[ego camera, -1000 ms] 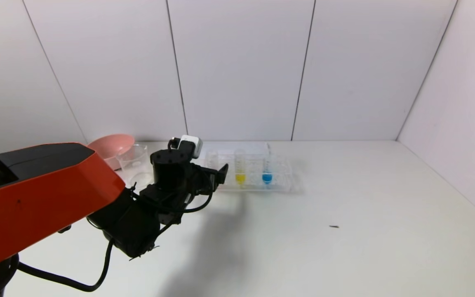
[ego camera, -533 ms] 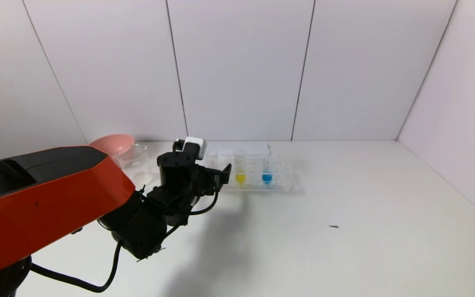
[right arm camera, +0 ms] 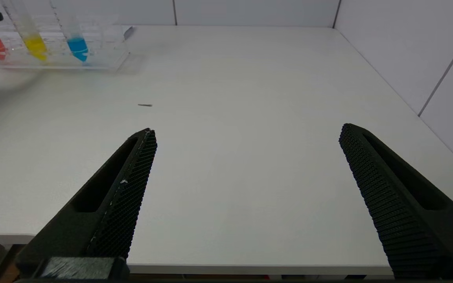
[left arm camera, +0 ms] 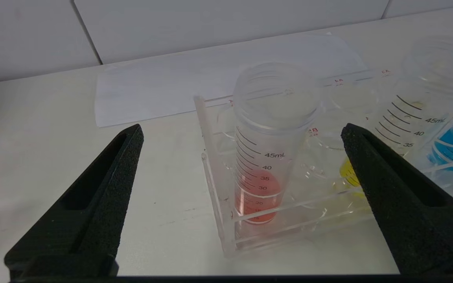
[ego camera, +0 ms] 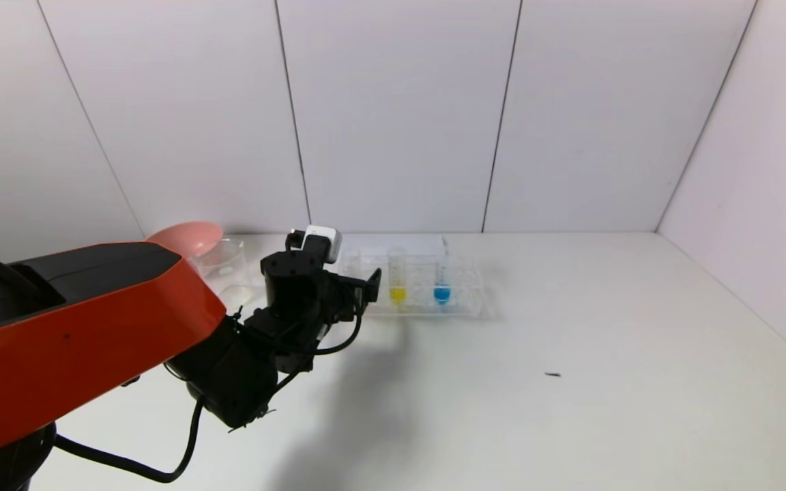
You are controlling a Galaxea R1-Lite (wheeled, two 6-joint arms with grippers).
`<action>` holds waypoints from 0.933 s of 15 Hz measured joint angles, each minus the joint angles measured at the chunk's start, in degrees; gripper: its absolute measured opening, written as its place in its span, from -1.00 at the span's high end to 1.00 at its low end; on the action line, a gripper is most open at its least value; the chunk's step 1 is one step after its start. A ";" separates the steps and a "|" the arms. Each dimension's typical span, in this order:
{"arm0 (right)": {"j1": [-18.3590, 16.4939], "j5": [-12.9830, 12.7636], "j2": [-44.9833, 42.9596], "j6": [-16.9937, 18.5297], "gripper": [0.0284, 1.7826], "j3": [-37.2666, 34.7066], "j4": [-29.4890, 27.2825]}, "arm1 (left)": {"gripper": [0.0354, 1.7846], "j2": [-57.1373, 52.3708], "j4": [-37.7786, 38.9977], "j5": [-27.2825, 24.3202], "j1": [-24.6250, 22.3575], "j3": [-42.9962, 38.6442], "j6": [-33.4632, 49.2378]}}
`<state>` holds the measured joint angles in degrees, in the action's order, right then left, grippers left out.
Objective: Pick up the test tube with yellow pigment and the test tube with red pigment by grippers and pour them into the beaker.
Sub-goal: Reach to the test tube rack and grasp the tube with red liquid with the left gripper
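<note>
- Left gripper (left arm camera: 240, 133) spread wide, holding nothing, flanking the test tube with red pigment (left arm camera: 267, 157) at frame centre.
- That tube stands in the rack (left arm camera: 226, 220); contact seems absent.
- Right gripper (right arm camera: 246, 135) gapes, empty, above the table (right arm camera: 242, 86).

Head view high and forward over table (ego camera: 570, 327), left wrist close on tube rack (left arm camera: 226, 220), right wrist far back, rack shared

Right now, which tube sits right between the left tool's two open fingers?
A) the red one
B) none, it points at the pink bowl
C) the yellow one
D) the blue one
A: in the left wrist view, the test tube with red pigment stands in the rack between the open left tool fingers.
</note>
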<state>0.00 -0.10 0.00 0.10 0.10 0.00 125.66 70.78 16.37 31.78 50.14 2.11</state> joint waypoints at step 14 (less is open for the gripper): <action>0.02 0.00 0.00 0.00 -0.91 0.00 0.00 | 0.16 1.35 -0.02 -0.55 -0.06 1.65 -0.11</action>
<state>0.02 -0.10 0.00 0.10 0.10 0.00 127.01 70.75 15.82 31.72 51.79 2.00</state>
